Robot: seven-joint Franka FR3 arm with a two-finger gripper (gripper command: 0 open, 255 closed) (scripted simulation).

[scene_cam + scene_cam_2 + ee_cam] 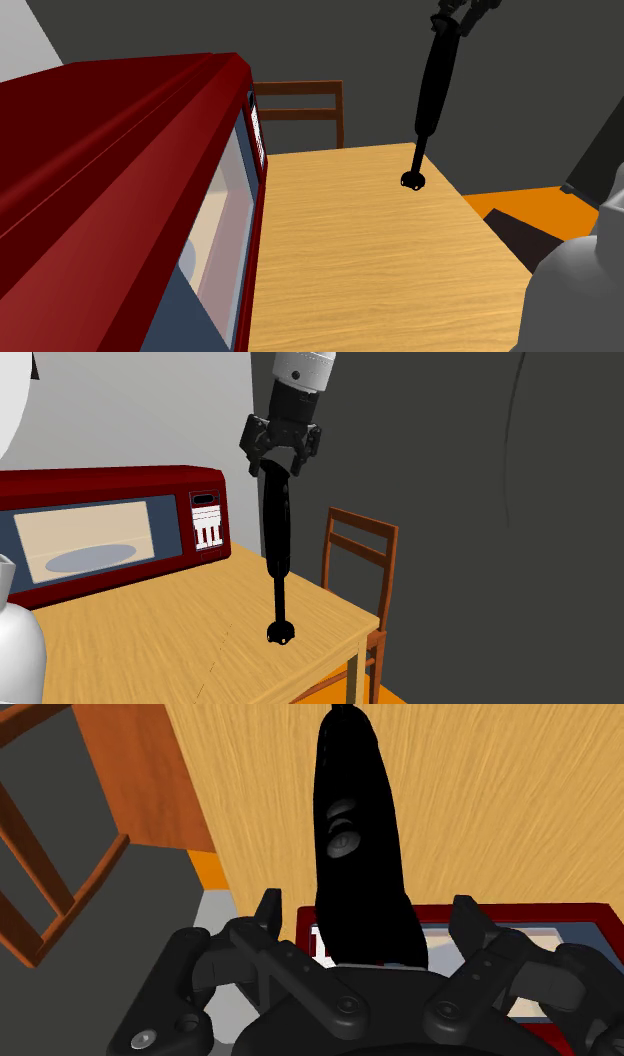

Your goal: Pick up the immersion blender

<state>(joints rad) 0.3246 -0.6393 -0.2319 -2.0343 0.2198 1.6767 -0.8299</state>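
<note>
1. Counted: one gripper (279,468) with two fingers (268,909), one blender (278,537) with two buttons (343,824) on its handle, one microwave (100,542), one chair (362,522) and one table (150,642).
2. The gripper points straight down from the white arm (305,367). Its fingers are open around the top end of the blender's handle, one on each side.
3. The all-black blender is below the gripper, nearly upright, with the thick handle at the top and the thin shaft below. In the wrist view it runs straight away from the palm, between the fingers.
4. The blender's head (281,634) is low over the table. Whether it touches the wood cannot be told.
5. The table is light wood. The head is over the part near the edge at the second exterior view's right, close to the chair.
6. The microwave is dark red, with a glass door and a white key panel. It stands on the table, well apart from the blender, at the second exterior view's left.
7. The brown wooden chair stands at the table's edge, just beyond the blender.
8. The floor (510,200) is orange. A dark grey wall (480,502) is behind the chair and a lighter grey wall (150,412) is behind the microwave.
</note>
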